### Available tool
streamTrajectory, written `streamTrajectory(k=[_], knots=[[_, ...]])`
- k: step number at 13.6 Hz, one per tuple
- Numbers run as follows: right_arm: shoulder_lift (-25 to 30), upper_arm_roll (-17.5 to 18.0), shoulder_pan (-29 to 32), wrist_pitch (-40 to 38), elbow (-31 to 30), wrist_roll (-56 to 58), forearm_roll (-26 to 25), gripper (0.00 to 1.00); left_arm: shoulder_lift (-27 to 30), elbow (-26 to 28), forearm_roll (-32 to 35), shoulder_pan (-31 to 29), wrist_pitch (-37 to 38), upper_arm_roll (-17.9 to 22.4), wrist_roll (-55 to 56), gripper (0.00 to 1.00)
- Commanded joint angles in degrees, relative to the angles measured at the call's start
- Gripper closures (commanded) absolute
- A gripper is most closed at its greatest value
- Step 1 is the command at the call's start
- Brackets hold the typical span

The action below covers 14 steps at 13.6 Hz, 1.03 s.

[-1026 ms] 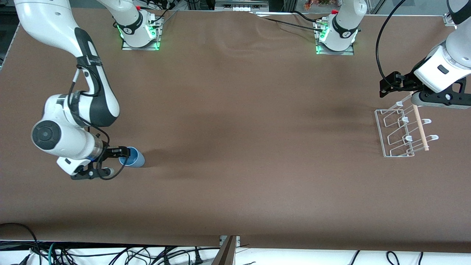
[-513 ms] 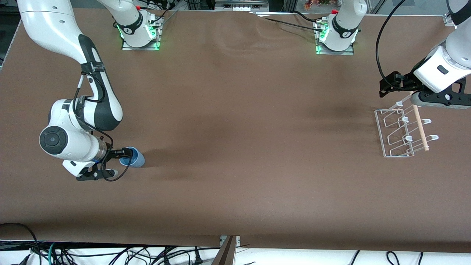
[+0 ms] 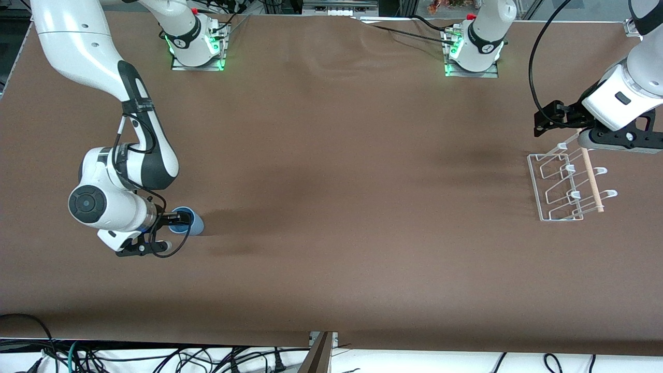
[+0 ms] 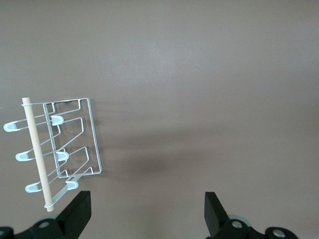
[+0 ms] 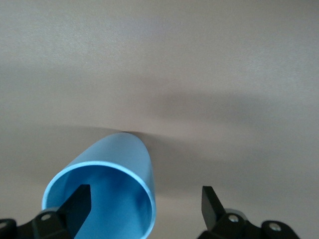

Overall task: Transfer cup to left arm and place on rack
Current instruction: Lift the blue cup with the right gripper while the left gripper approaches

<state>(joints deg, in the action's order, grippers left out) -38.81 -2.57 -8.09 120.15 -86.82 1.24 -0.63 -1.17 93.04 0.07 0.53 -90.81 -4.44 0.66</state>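
The light-blue cup lies on its side on the brown table near the right arm's end, its mouth turned toward my right gripper. In the right wrist view the cup fills the lower part. My right gripper is open and straddles the rim: one finger sits inside the mouth, the other outside the wall. My left gripper hangs open and empty by the end of the white wire rack that lies farther from the front camera. The left wrist view shows that rack and my left gripper.
A light wooden dowel runs across the rack. The two arm bases stand along the table's edge farthest from the front camera. Black cables hang from the left arm. Brown table lies between cup and rack.
My right arm has slid toward the cup, bringing its gripper over the rim, one finger now in the mouth. The cup and the left arm have stayed put.
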Motion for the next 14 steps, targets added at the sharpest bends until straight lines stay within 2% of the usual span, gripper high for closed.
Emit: streamTrajectory(k=[1, 3, 4, 6, 9, 14], knots=[[-1.44, 0.11, 0.35, 1.3, 1.48, 0.78, 0.63, 0.04, 0.29, 0.12, 0.11, -0.18, 0.55, -0.04, -0.22, 0.0], [-2.14, 0.11, 0.09, 3.33, 1.22, 0.43, 0.63, 0.19, 0.29, 0.12, 0.11, -0.18, 0.55, -0.04, -0.22, 0.0], [-2.23, 0.2, 0.0, 3.34, 1.22, 0.25, 0.72, 0.32, 0.29, 0.21, 0.11, -0.18, 0.55, -0.04, -0.22, 0.0], [-2.23, 0.2, 0.09, 3.34, 1.31, 0.25, 1.33, 0.7, 0.29, 0.12, 0.11, -0.18, 0.63, -0.04, -0.22, 0.0], [-2.23, 0.11, -0.08, 3.42, 1.22, 0.25, 4.23, 1.0, 0.29, 0.12, 0.11, -0.18, 0.63, -0.04, -0.22, 0.0], [-2.06, 0.29, -0.09, 2.81, 1.48, -0.01, 4.85, 1.0, 0.29, -0.06, 0.11, -0.09, 0.63, -0.22, -0.22, 0.0]])
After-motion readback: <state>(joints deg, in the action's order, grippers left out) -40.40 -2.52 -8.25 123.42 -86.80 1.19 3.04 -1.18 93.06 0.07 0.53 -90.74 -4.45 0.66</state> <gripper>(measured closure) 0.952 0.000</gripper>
